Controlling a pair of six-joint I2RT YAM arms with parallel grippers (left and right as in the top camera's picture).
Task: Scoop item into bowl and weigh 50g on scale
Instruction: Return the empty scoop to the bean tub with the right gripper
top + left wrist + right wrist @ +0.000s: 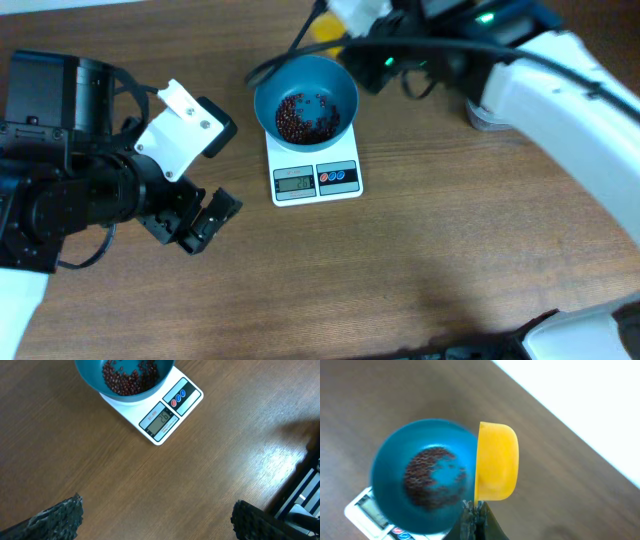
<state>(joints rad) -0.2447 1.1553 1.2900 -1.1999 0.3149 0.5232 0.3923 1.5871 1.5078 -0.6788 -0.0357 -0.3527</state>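
Left gripper (200,225): at the left of the table (420,260), above the bare wood and well apart from the scale; its dark ribbed fingers (57,519) stand wide, with nothing between them. Scale (317,165): white, square, flat on the table near the centre, with the grey display and the red and blue buttons on the edge nearest the robot; the digits read 26. Bowl (305,100): blue, round, deep, upright on the back part of the scale's platform, its rim overhanging the far edge. Beans (303,115): dark red-brown, a shallow layer across the bowl's bottom, well below the rim. Scoop (495,462): yellow, rounded cup, tilted on its edge in the air above the bowl's rim on the side away from the display; whether anything lies in it cannot be told. Right gripper (477,517): reaching in from the far right, jaws narrow and clamped on the scoop's handle.
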